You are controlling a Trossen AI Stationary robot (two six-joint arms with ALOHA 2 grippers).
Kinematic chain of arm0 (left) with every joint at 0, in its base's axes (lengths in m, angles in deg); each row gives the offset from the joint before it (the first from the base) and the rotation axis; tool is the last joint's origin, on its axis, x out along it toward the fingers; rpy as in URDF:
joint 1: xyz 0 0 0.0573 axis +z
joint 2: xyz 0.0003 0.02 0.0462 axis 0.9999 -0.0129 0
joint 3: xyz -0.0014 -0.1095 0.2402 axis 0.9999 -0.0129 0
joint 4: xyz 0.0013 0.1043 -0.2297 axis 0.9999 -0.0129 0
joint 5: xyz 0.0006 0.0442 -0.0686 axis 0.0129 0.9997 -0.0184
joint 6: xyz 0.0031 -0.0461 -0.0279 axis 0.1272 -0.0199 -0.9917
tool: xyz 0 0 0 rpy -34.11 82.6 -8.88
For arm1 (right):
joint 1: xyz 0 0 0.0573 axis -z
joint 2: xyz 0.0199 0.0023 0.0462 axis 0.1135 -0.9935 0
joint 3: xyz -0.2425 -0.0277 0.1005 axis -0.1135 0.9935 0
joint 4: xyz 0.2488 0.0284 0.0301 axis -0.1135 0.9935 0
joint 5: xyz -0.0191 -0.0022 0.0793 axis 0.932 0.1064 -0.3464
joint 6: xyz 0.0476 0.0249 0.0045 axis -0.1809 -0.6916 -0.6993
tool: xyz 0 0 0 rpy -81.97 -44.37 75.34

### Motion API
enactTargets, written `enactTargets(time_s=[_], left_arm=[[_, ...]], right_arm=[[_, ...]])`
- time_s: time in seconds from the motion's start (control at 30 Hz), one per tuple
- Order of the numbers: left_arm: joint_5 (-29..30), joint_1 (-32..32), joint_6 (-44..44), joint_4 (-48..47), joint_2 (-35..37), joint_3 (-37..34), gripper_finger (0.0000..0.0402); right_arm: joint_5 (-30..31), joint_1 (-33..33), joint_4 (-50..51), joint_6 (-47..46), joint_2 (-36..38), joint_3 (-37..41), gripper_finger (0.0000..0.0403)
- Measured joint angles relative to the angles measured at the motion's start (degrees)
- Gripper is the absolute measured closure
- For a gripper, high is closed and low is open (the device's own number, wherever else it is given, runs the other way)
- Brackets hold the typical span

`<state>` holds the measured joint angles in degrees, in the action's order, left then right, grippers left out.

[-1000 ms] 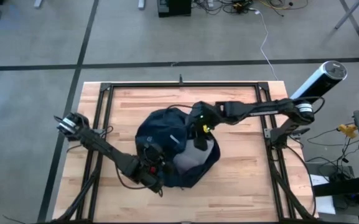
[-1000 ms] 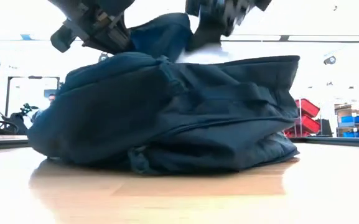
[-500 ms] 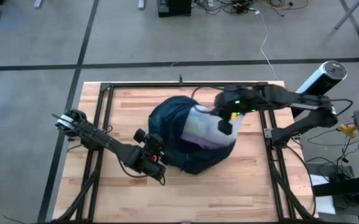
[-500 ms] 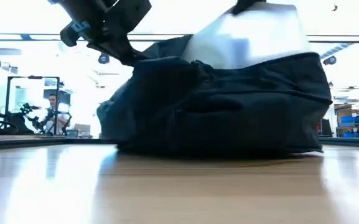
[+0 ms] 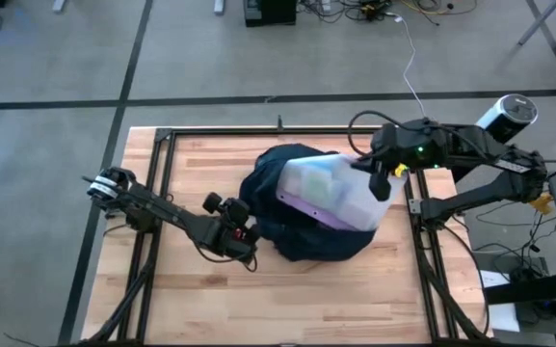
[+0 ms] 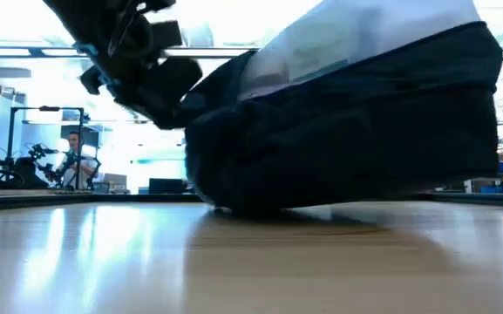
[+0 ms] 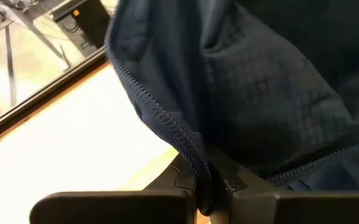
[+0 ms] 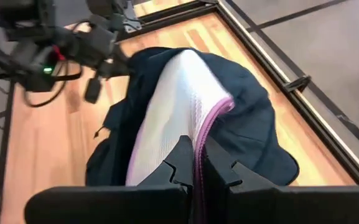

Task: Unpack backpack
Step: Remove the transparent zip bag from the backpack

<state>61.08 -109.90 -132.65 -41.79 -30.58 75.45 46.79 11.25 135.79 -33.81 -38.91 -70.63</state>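
The dark navy backpack (image 5: pixel 302 243) lies on its side mid-table, its opening facing up. A clear pouch with a purple edge (image 5: pixel 330 193) sticks out of that opening, slanting up toward the table's right side, with its lower end still inside the bag. My right gripper (image 5: pixel 383 181) is shut on the pouch at its right end. My left gripper (image 5: pixel 246 231) is shut on the backpack at its left side. In the low view the backpack (image 6: pixel 347 148) fills the middle and the pouch (image 6: pixel 364 35) rises above it. My left gripper (image 7: pixel 207 182) pinches the backpack's zipper edge (image 7: pixel 188 149) between its two fingers, coming slanted down from the table's left side; the fabric runs up from the fingers, drawn fairly taut. Only the backpack's left end rests on the table; its right end is lifted. My right gripper (image 8: pixel 196 165) pinches the pouch's purple-trimmed edge (image 8: pixel 211 121) between its two fingers, coming from the table's right side, along the edge. The pouch's gripped end is lifted and tilted up, and its other end lies in the backpack's opening (image 8: pixel 135 68).
A black metal frame (image 5: pixel 162 140) runs around the wooden tabletop (image 5: pixel 210 308). Bare wood lies near the front edge and on the left. In the low view a person (image 6: pixel 75 157) sits far behind the table.
My right gripper has moved toward the table's right edge, staying shut, and has drawn the pouch far out of the backpack. The backpack has slid toward the right with it and bunched up. My left gripper has kept its hold and shifted slightly toward the far side.
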Motion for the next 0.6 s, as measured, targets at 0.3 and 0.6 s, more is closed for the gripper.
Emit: enactTargets(time_s=[0.3, 0.6], left_arm=[[-1.3, 1.2, -5.5, -15.5, 4.3, -0.4, 0.0401], [-5.0, 1.1, -10.7, -29.7, 13.5, -1.6, 0.0402]], right_arm=[[-2.0, 0.0, -5.8, 1.8, 2.1, 0.0, 0.0403], [-0.4, 0.1, -7.2, 3.0, 4.4, 0.0, 0.0403]])
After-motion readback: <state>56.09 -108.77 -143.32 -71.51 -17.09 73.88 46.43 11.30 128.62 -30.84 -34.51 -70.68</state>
